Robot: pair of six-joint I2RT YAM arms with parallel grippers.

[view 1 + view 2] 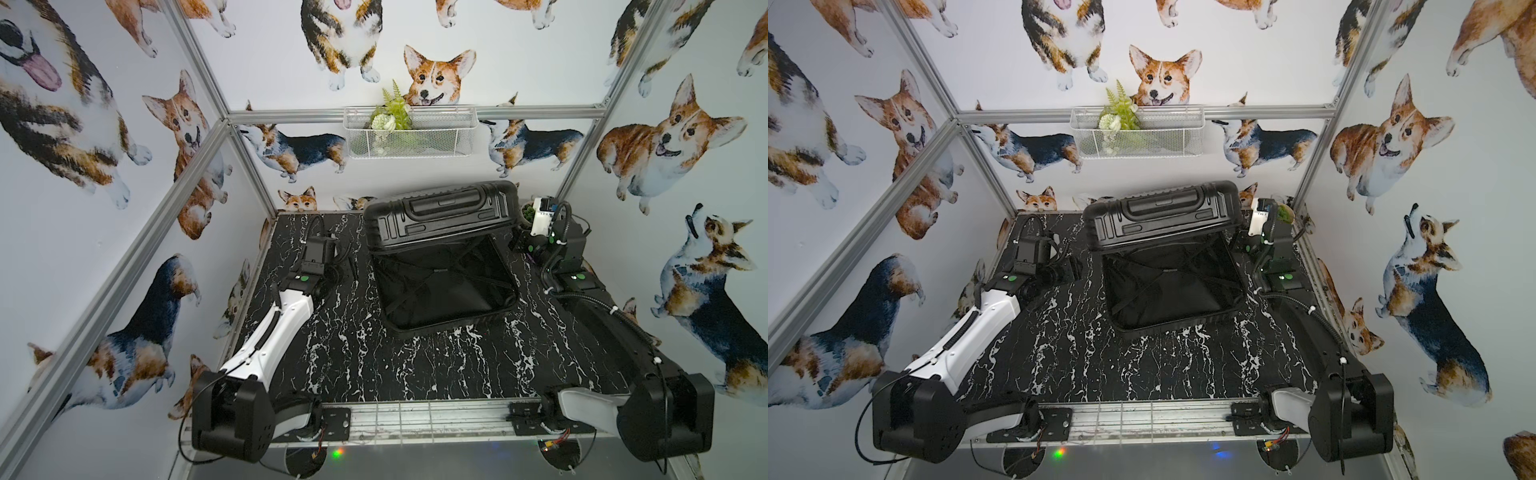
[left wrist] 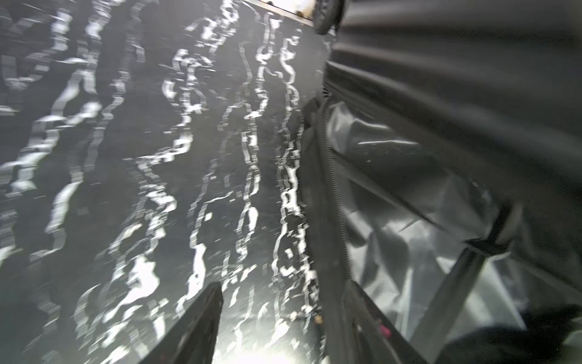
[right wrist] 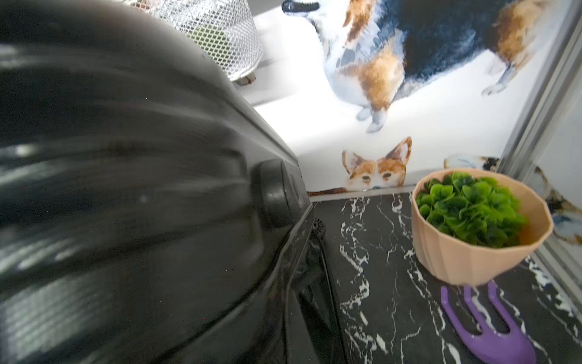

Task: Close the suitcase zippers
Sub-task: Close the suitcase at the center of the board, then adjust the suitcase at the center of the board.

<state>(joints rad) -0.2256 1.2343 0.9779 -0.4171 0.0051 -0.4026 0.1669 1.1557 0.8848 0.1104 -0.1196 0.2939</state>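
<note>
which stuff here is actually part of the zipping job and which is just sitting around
For the job:
suitcase, lid raised
zippers along its rim

Just lying about:
potted plant
purple pronged tool beside it
wire basket hanging at the back

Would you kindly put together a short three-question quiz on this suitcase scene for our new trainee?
1. True or false: the suitcase is zipped shut.
2. What stands on the table beside the suitcase, on the robot's right? A) a potted green plant B) a mug C) a stack of books
3. In the left wrist view, how do the left gripper jaws stand, and is anything between them?
Key: 1 false, it lies open. 2 A. 3 apart, with nothing between them.
</note>
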